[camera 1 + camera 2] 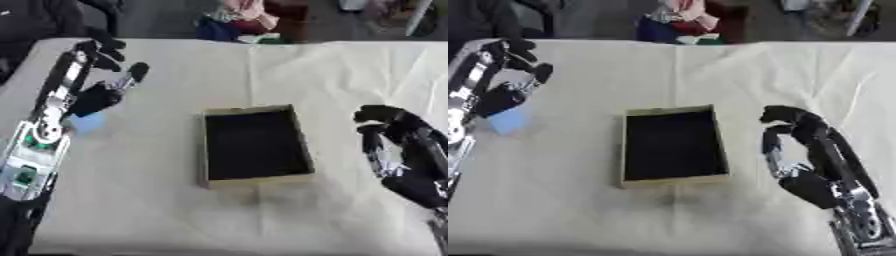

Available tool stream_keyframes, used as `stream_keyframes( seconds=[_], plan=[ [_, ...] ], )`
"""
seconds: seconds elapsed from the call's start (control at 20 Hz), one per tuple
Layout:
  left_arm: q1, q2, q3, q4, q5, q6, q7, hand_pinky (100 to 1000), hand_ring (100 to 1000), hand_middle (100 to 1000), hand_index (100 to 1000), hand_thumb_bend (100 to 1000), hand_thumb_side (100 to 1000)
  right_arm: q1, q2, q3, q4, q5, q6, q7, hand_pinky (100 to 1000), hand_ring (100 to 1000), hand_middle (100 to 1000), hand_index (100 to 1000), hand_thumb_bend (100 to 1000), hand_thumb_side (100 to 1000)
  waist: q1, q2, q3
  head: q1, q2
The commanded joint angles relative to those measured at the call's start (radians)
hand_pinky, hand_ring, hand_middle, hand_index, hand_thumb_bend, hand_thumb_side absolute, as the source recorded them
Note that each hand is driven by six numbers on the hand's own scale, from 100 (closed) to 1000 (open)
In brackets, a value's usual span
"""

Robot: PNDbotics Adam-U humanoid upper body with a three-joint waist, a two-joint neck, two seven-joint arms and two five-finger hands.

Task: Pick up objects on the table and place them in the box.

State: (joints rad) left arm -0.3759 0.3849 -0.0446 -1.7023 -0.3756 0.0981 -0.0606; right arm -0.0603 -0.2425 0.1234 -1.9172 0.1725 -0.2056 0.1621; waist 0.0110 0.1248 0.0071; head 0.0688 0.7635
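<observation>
Both hands' fingers hang curled, empty; right eye view bares more blue object (509, 120) by left hand.

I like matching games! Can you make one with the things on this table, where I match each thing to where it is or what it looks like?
Things:
1. box
2. blue thing
3. left hand
4. right hand

Descriptions:
a. small and pale, on the left, partly under an arm
b. dark inside, in the middle of the table
c. fingers curled, to the right of the box
d. raised over the far left of the table

Pairs: 1-b, 2-a, 3-d, 4-c
</observation>
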Motion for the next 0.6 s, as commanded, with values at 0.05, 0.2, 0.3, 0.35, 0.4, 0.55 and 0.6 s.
stream_keyframes(
  seconds=[0.05,0.2,0.3,0.35,0.4,0.55,0.6],
  plan=[
    [-0.013,0.014,0.010,-0.011,-0.005,-0.001,0.003,759,615,609,798,548,667,-0.004,-0.018,-0.004,-0.025,0.003,0.000,-0.002,726,822,668,814,100,431,0.000,-0.013,0.001,0.001,-0.011],
    [-0.014,0.014,0.010,-0.011,-0.005,-0.001,0.003,759,615,609,798,547,667,-0.004,-0.018,-0.004,-0.026,0.003,0.000,-0.001,726,822,668,814,100,431,0.000,-0.013,0.001,0.001,-0.012],
    [-0.014,0.014,0.010,-0.011,-0.005,-0.001,0.003,759,615,609,799,547,667,-0.003,-0.019,-0.004,-0.026,0.003,0.000,-0.001,726,822,668,814,100,431,0.000,-0.013,0.001,0.001,-0.012],
    [-0.014,0.014,0.010,-0.010,-0.005,-0.001,0.003,759,615,609,799,548,667,-0.003,-0.019,-0.004,-0.026,0.003,0.000,-0.001,726,822,668,814,100,431,0.000,-0.013,0.001,0.001,-0.012],
    [-0.014,0.014,0.010,-0.010,-0.005,-0.001,0.003,759,615,609,799,548,667,-0.003,-0.019,-0.004,-0.026,0.003,0.000,-0.001,726,822,668,814,100,431,0.000,-0.013,0.001,0.000,-0.012],
    [-0.014,0.014,0.011,-0.010,-0.006,0.000,0.004,758,614,609,799,549,666,-0.003,-0.019,-0.004,-0.027,0.002,0.000,-0.001,727,822,668,814,100,431,0.000,-0.014,0.001,0.000,-0.013],
    [-0.014,0.015,0.011,-0.010,-0.007,0.000,0.005,759,615,610,800,549,666,-0.003,-0.019,-0.004,-0.027,0.002,0.000,-0.001,726,822,668,814,100,431,0.000,-0.014,0.001,0.000,-0.013]
  ],
)
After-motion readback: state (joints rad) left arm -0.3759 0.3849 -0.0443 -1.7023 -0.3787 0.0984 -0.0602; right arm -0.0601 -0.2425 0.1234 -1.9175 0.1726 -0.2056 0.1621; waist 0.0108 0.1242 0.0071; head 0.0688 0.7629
